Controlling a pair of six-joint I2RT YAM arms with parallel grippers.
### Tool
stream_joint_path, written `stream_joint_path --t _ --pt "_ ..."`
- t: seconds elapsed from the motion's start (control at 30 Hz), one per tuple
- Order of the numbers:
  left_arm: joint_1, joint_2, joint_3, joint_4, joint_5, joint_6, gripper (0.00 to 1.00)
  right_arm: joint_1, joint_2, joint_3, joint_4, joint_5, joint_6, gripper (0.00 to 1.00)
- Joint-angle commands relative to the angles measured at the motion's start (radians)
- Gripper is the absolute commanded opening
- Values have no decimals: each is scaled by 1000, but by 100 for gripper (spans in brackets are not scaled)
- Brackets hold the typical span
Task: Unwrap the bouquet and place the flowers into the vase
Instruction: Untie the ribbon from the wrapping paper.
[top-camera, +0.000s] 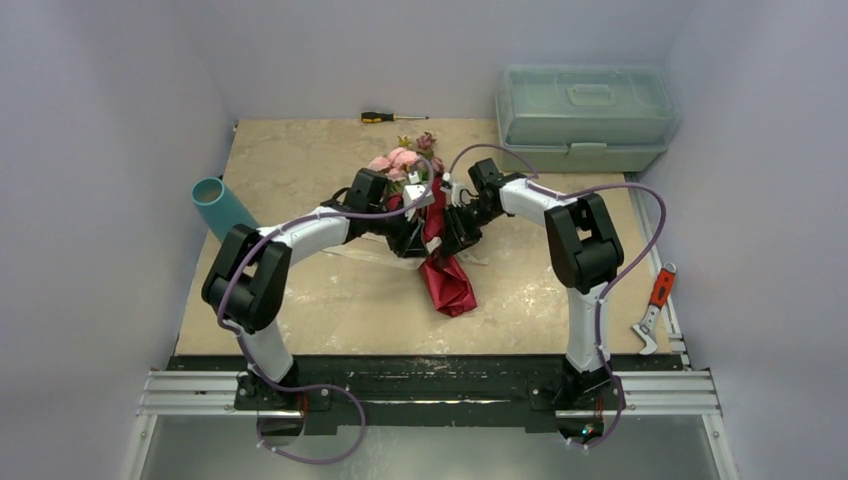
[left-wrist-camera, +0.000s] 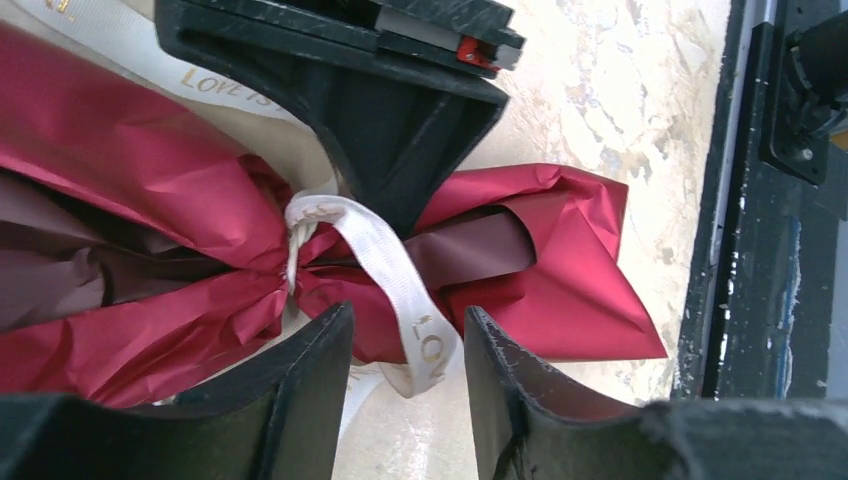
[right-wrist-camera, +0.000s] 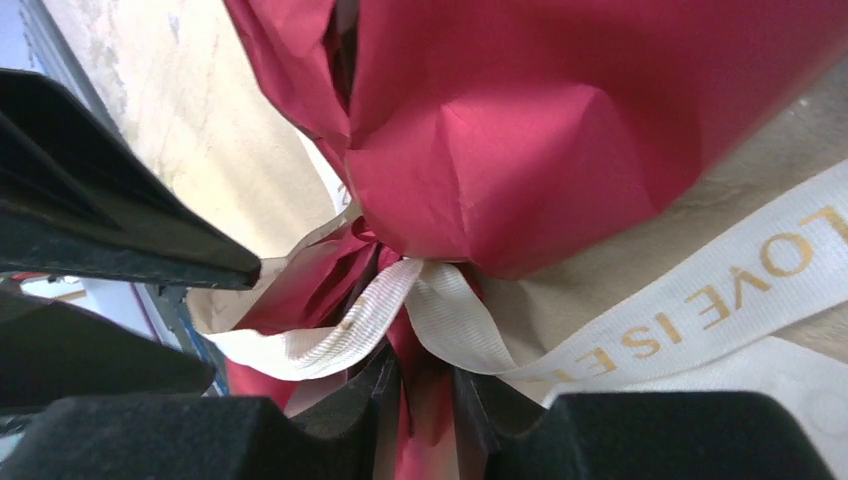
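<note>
The bouquet lies mid-table, its pink flowers (top-camera: 403, 160) pointing away and its maroon paper (top-camera: 448, 282) tail pointing toward me. A cream ribbon (left-wrist-camera: 385, 265) ties the paper's neck. My left gripper (left-wrist-camera: 408, 335) is open, with a loose ribbon loop hanging between its fingers and touching neither. My right gripper (right-wrist-camera: 428, 395) meets the neck from the opposite side, part open around a fold of maroon paper (right-wrist-camera: 520, 150) just below the ribbon knot (right-wrist-camera: 425, 300). Both grippers meet at the neck in the top view, left (top-camera: 408, 238) and right (top-camera: 447, 228). The teal vase (top-camera: 220, 205) lies tilted at the table's left edge.
A pale green toolbox (top-camera: 585, 115) stands at the back right. A screwdriver (top-camera: 385, 117) lies at the back edge. A red-handled tool (top-camera: 655, 305) rests off the right edge. The metal rail (top-camera: 430, 390) runs along the near side.
</note>
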Motion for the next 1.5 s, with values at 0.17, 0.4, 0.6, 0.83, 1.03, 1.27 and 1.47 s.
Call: stream_joint_path --t 0.17,0.4,0.6,0.83,1.03,1.27,1.47 --pt "118 -35 -21 -31 -49 34 10 10 -41 23 -58 -64 -111 31" --pt "183 -32 -62 -86 -166 189 0 -23 -85 72 -147 -107 -176 40" --pt "184 9 -49 -74 -249 274 1 -60 -88 125 -105 -63 -175 42" --pt "161 -235 -168 115 -72 370 58 -54 -39 213 -39 -78 -123 28" --pt "9 -238 -139 139 -101 426 72 -21 28 278 -55 -51 -135 20" --pt "-25 -117 -137 189 -67 486 98 -34 53 289 -104 -54 -270 63" --pt "-31 -54 -151 165 -101 654 100 -33 87 300 -183 -13 -329 87"
